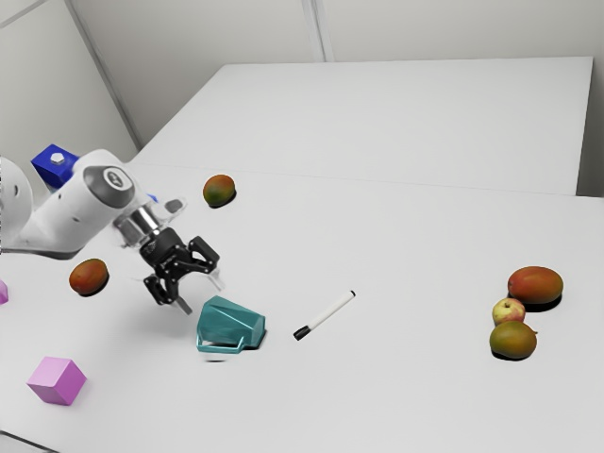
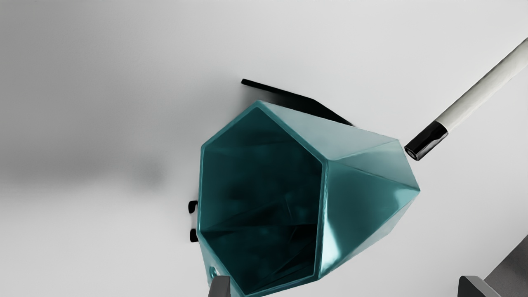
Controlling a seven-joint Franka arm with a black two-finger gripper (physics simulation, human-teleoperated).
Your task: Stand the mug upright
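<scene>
In the exterior view, the mug (image 1: 231, 323) lies on its side on the counter (image 1: 406, 255), well in from the far edge, with the open pincer (image 1: 202, 294) above and beside it. A mango (image 1: 219, 191) sits near that far edge.

In the wrist view, the mug's mouth faces the camera, its base near the marker's (image 2: 478, 90) black end; the pincer's fingers stand wide apart.

On the tabletop (image 1: 415, 236), a mug (image 1: 229, 324) lay sideways between a cube (image 1: 57, 380) and a marker (image 1: 327, 313); three fruits (image 1: 512, 341) clustered toward the exterior view's right.
</scene>
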